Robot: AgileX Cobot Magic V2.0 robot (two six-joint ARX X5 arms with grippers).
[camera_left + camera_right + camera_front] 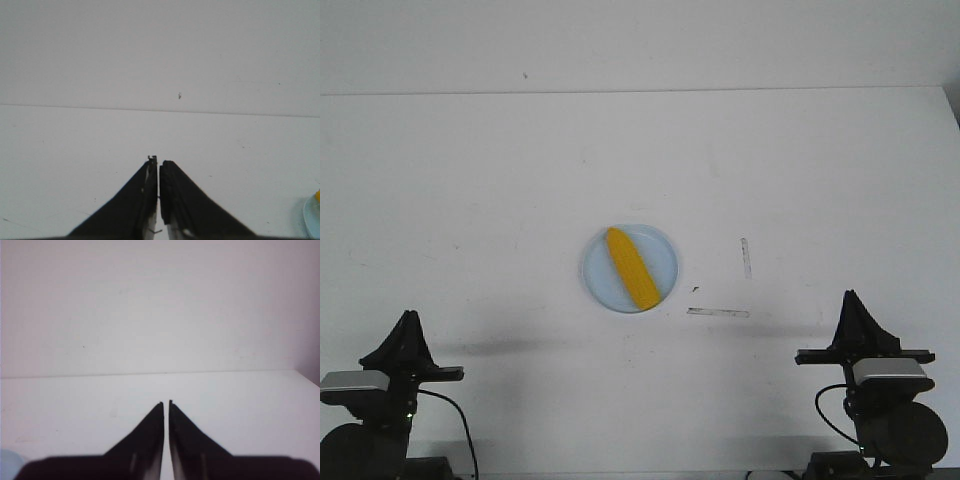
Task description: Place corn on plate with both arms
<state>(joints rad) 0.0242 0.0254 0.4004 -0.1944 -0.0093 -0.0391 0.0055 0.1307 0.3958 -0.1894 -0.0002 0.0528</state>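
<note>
The yellow corn (631,267) lies diagonally on the pale blue plate (660,249) in the middle of the white table, its pointed end toward the far left. My left gripper (409,318) is shut and empty at the near left, far from the plate. My right gripper (849,297) is shut and empty at the near right. In the left wrist view the shut gripper (158,161) points over bare table, and a sliver of the plate (311,220) and corn (317,195) shows at the edge. In the right wrist view the shut gripper (166,402) points over bare table, with the plate's rim (10,458) at the corner.
Two thin tape strips lie right of the plate, one upright (746,257) and one flat (717,312). The table's far edge (640,92) meets a white wall. The table's right edge (950,110) shows at the far right.
</note>
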